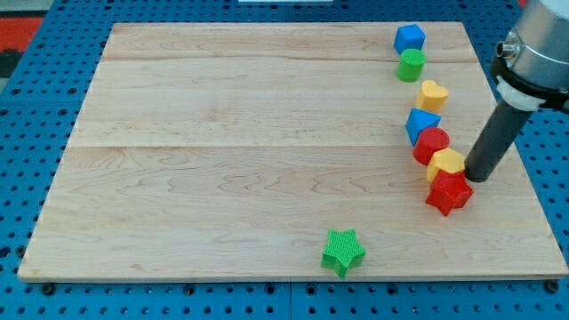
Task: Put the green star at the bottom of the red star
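Tip (476, 178) of my rod with no fingers to open or close, just right of the yellow block (445, 164) and red star (448, 193), green star (343, 252) alone near the wooden surface (249, 142) bottom edge, well left of them.

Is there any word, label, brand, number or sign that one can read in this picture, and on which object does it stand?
None: no readable text shows anywhere.
The wooden board bears only wood grain.
The blocks, such as the green star and the red star, are plain.
The dark rod ending in my tip, right of the yellow block, carries no marking.
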Action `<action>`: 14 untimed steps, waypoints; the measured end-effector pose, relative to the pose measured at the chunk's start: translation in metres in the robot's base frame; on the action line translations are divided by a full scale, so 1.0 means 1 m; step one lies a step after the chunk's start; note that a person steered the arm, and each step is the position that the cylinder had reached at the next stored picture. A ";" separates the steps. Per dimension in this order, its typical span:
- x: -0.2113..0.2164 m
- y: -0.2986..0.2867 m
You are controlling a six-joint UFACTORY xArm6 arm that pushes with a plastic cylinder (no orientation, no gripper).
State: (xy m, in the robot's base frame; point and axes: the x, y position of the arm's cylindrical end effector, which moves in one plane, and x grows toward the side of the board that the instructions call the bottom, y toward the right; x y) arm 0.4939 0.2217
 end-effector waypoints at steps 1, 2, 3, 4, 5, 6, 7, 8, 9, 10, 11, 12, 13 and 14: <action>0.000 -0.003; 0.011 0.031; 0.101 0.055; 0.124 0.010; 0.125 -0.056; 0.124 -0.076; 0.125 -0.146; 0.101 -0.242; 0.059 -0.253; 0.034 -0.262; 0.016 -0.291; 0.019 -0.243; 0.055 -0.179; 0.067 -0.152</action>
State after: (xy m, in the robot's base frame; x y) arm 0.5612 0.0694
